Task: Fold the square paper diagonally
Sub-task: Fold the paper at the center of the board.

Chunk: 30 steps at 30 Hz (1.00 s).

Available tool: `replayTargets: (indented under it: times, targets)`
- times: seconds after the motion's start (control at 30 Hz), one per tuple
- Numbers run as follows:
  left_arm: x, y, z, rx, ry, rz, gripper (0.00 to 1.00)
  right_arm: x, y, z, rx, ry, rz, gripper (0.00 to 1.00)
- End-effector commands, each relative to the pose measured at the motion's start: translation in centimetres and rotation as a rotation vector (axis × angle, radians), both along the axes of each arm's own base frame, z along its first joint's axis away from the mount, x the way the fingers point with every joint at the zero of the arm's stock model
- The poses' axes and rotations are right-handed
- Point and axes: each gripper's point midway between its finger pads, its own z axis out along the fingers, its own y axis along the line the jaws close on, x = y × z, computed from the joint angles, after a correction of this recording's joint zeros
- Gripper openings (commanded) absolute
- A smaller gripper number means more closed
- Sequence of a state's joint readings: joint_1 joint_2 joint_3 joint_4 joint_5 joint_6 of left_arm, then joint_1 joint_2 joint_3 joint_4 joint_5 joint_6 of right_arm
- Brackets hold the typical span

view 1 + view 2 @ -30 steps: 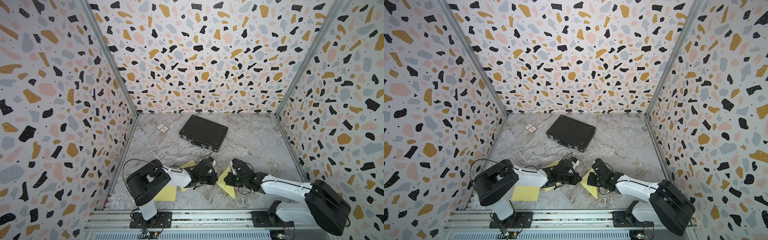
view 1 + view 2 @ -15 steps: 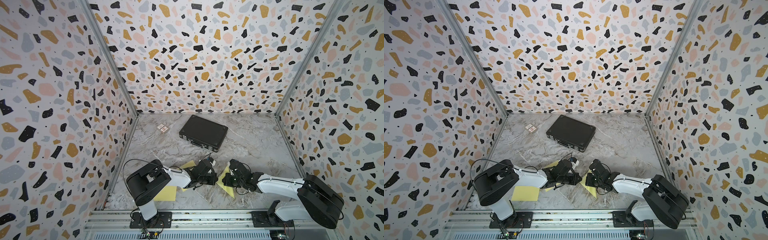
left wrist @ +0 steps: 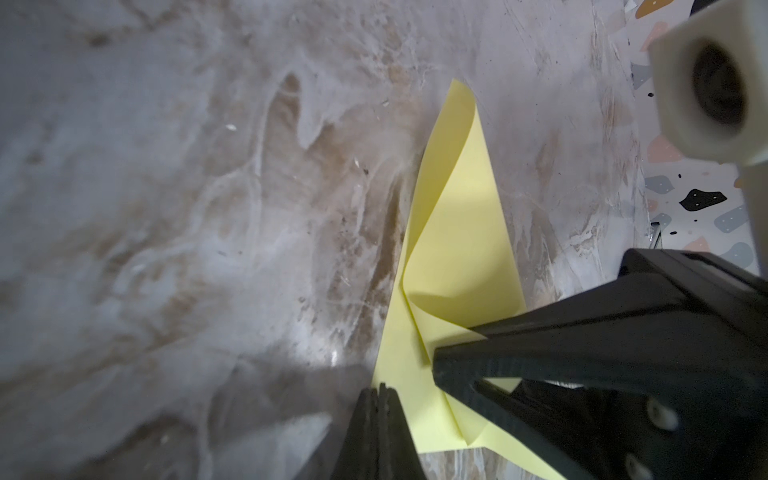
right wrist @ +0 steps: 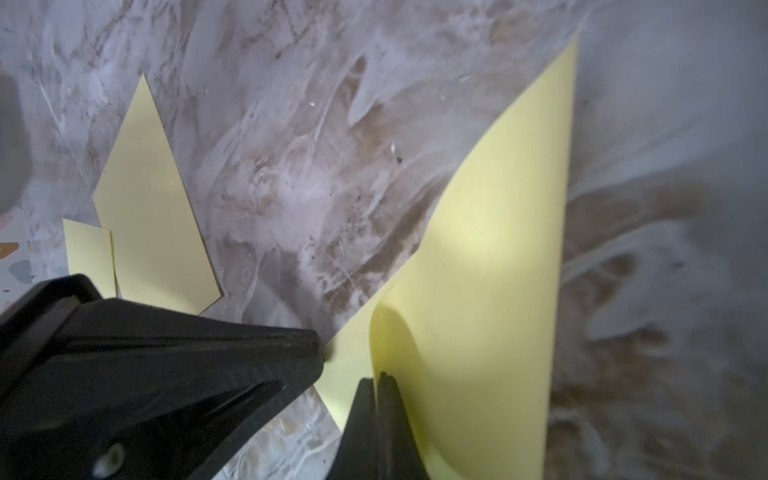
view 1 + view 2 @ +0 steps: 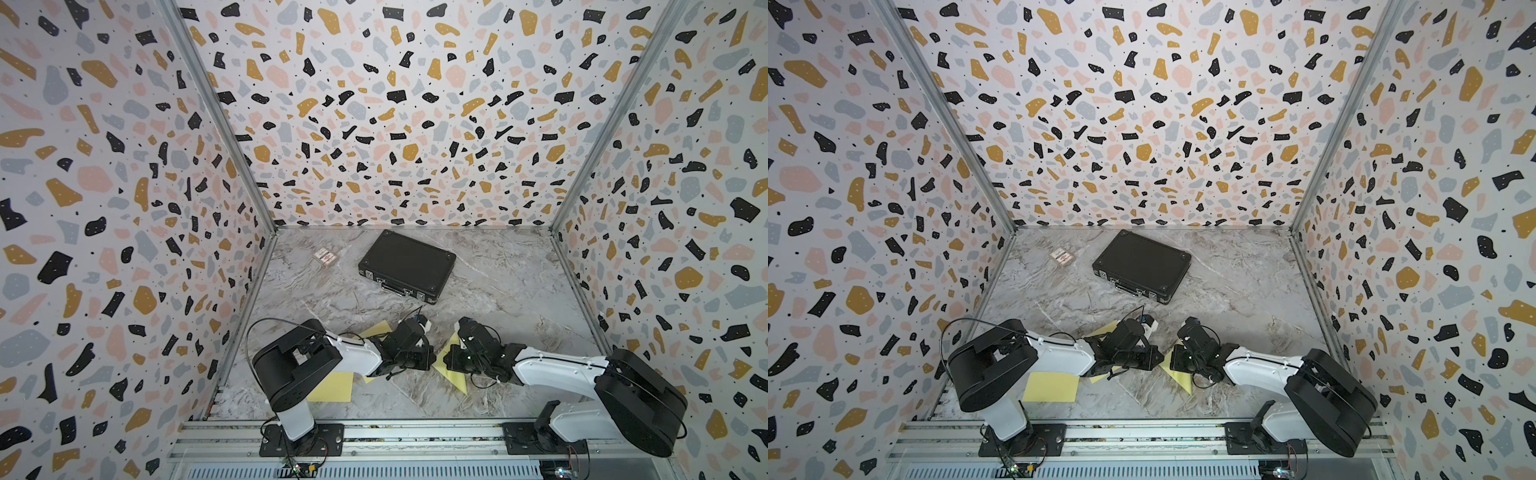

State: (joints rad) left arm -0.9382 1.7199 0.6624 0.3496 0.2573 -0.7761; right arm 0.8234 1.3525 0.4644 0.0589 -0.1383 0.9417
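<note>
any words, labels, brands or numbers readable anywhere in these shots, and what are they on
No text can be read in any view.
On the small flat pack with red print: marks too small to read.
On the black hard case: no label visible.
On the yellow square paper: blank on the faces shown.

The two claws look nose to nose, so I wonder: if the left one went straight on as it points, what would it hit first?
Probably the yellow paper, whose curled flap lies right ahead of the left gripper; the right gripper seems just beside that line.
</note>
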Motion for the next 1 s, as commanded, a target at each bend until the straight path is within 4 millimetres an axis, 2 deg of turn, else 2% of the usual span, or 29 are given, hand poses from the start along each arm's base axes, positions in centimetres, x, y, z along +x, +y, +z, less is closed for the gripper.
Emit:
replayTargets:
  times: [0.0,0.23,0.43,0.73,0.97]
  targets:
    - [-2.3,3.2,-4.4,0.167,0.1,0.005,0.07,0.6,0.6,0.7,0.006,-0.023,0.001,0.0]
    - [-2.3,3.3,-4.4,0.171,0.098,0.005,0.07,0.6,0.3,0.4,-0.011,-0.021,-0.003,0.0]
    - [-2.3,3.4,-4.2,0.175,0.09,0.007,0.07,0.1,-0.6,-1.0,-0.063,0.003,-0.001,0.01]
    - [-2.0,3.8,-3.9,0.187,0.077,0.028,0.07,-0.9,-0.7,-2.2,-0.06,0.041,0.019,0.22]
    - [-1.4,4.5,-3.0,0.22,0.054,0.065,0.07,-1.2,-1.1,-2.0,-0.057,0.034,0.021,0.32]
